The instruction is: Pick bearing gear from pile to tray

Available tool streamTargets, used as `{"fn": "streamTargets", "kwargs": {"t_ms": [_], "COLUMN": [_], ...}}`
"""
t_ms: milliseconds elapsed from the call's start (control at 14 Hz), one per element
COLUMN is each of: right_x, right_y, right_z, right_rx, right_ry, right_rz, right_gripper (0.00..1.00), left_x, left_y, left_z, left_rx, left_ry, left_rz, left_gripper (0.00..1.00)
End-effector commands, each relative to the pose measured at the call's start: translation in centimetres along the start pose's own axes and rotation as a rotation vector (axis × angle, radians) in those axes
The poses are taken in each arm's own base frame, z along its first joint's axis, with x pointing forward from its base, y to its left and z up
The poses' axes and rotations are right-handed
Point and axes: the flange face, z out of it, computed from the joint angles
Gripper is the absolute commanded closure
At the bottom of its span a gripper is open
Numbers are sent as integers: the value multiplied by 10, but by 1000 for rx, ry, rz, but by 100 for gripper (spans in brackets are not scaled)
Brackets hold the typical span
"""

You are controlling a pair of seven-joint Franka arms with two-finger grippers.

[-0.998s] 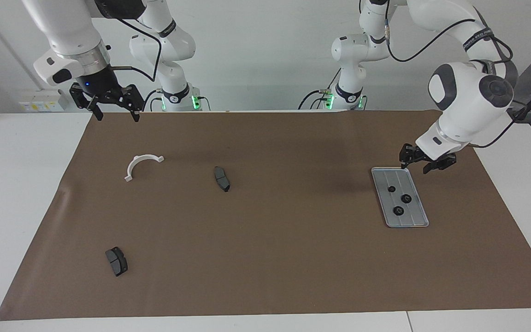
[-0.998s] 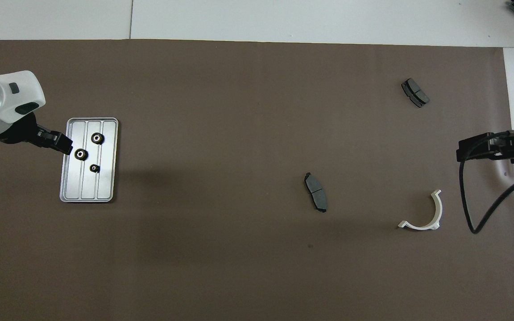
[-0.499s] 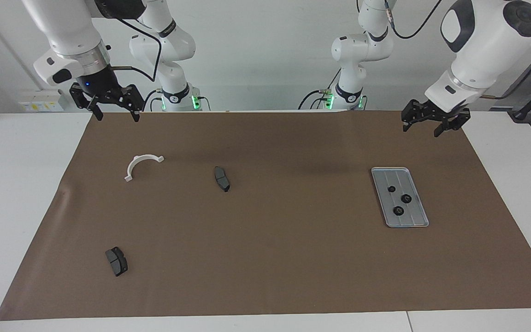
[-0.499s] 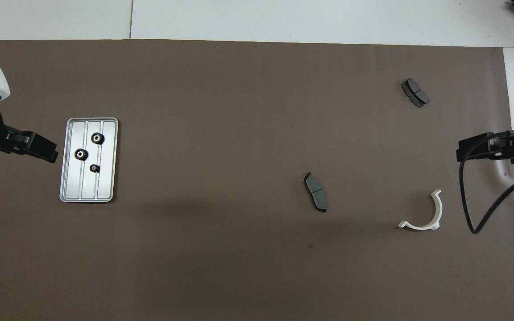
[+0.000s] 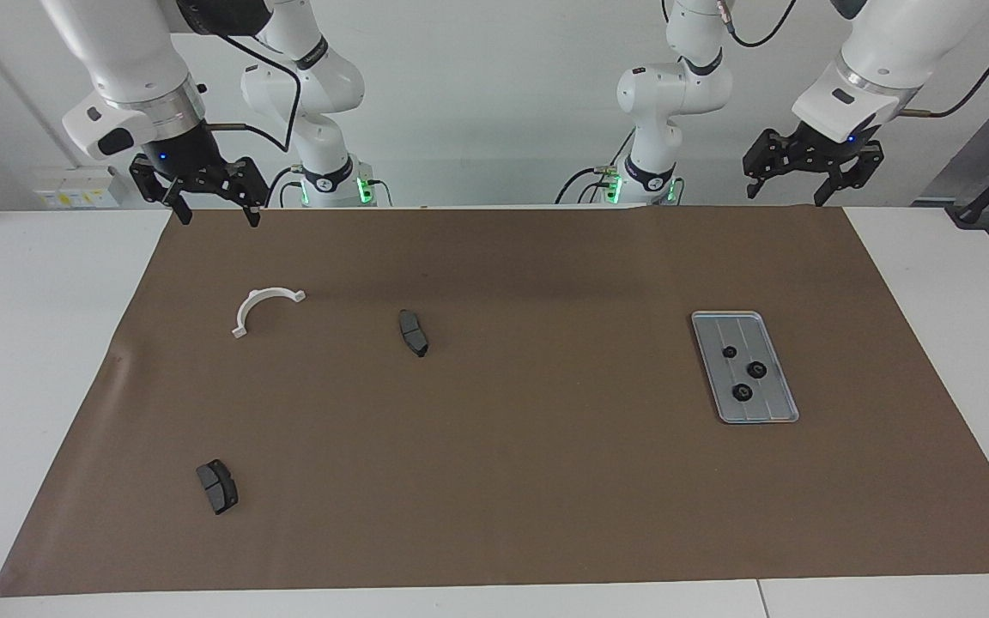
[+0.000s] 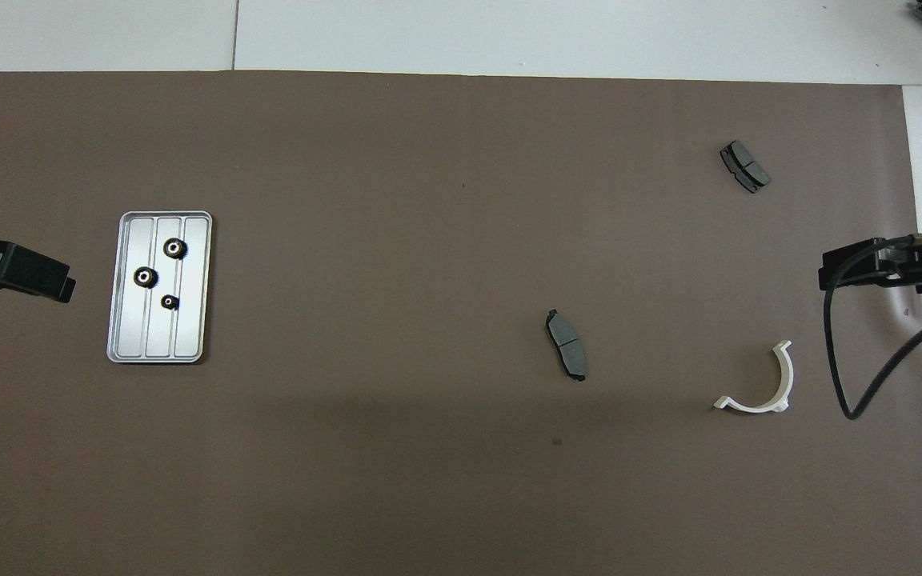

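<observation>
- step in hand: the placing looks done. three small black bearing gears [image 5: 744,371] lie in the tray [image 5: 782,378], which sits toward the left arm's end of the table. i see no other gear loose on the brown mat [image 5: 503,446].
- left gripper [image 5: 810,176] hangs raised and empty, jaws spread wide, over the mat's edge at the left arm's end, well clear of the tray.
- right gripper [image 5: 213,202] waits over the mat's edge at the right arm's end, also splayed open and holding nothing.
- what is left of the pile: a white half-ring bracket [image 5: 263,307], one dark brake pad [image 5: 413,332] near the middle of the mat, and a second brake pad [image 5: 217,486] farther from the robots toward the right arm's end.
- next move, as i judge it: if a gear is hidden somewhere, it must first be found; otherwise nothing calls for a grasp and the arms can rest.
- against a second ago: the left gripper was lower, at the tray's long side toward the left arm's end, with its jaws narrower; it has since lifted away toward its base and opened out. the gears, tray, bracket, pads and the right gripper have not shifted.
</observation>
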Motion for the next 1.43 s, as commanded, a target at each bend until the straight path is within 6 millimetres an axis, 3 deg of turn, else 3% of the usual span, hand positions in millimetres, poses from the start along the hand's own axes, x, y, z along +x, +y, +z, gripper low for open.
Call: {"fn": "streamTargets", "kwargs": {"t_ms": [0,143,784,1354], "right_x": [-6,-6,-6,-6], "right_y": [1,1,2,1], "right_z": [-1,-1,-1,-1], "right_rx": [19,19,19,19], "right_ry": [7,7,7,7], "right_rz": [-17,-17,-16,-17], "right_gripper": [0,0,0,0], "left_x": [-4,-4,-13,-13], "left_y": [-7,-6,-39,-38], "left_z": [2,18,32,30], "left_rx": [12,22,-24,-19], "left_ry": [81,131,106,113], "left_rz": [-19,-23,-99,-98], "left_gripper": [0,0,0,0]}}
